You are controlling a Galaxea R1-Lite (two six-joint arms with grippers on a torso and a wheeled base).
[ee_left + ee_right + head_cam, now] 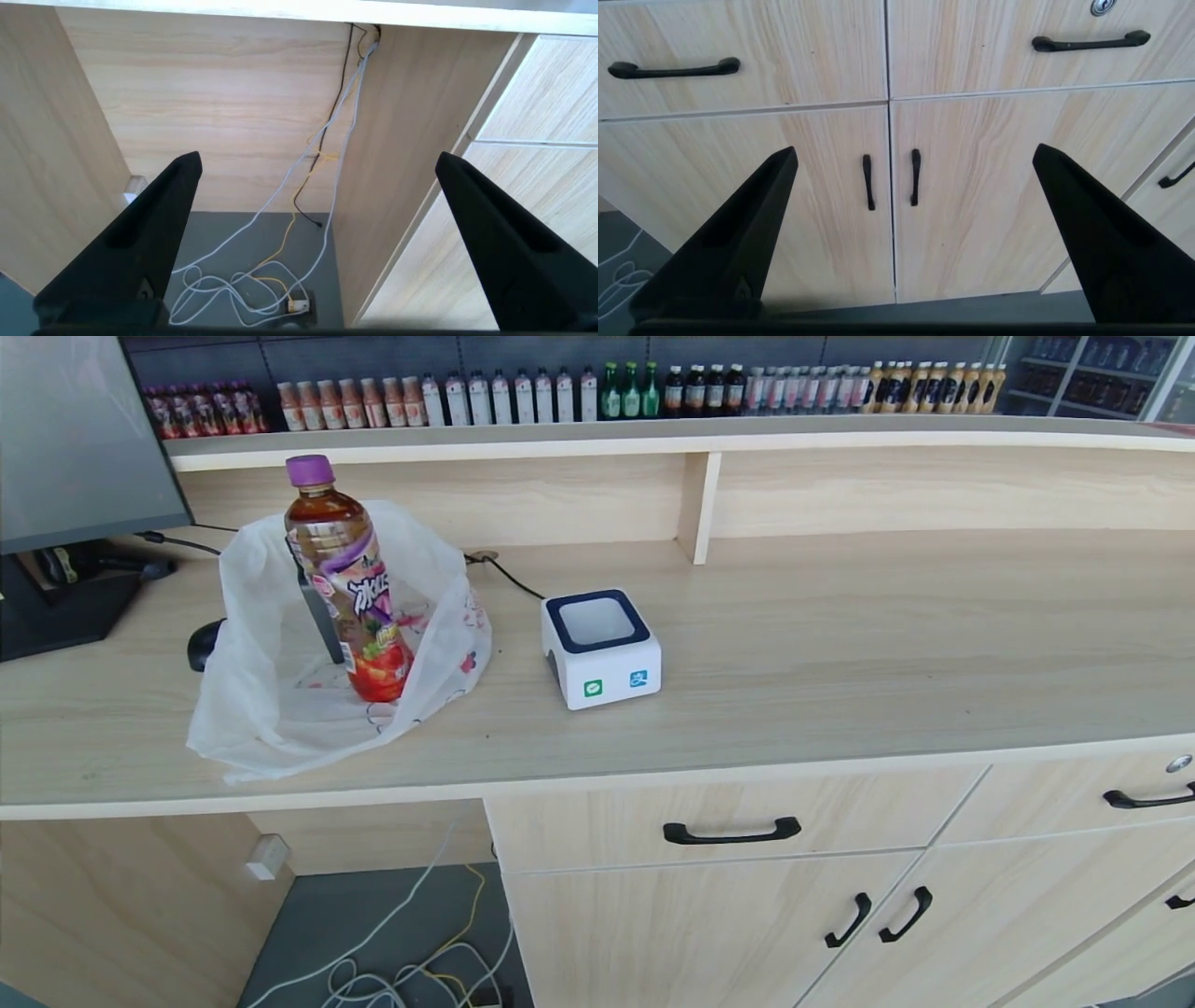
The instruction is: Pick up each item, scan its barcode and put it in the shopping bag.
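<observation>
Head view: the bottle (350,588) stands upright inside the white bag (261,709), left on the bench (840,644), with the scanner (600,649) just right of it. Left wrist view: the left pincer (316,159) is spread wide and holds nothing, at about table-top height, well apart from the bottle. Right wrist view: the right pincer (913,149) is wide too and empty, facing the cupboard doors (971,215).

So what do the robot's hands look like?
The left gripper has two matte black fingers, each a flat wedge, broad at the base and narrowing to a blunt tip. The right gripper has the same pair of black tapered fingers. Their surfaces are plain, with no markings or cables that I can see.
</observation>
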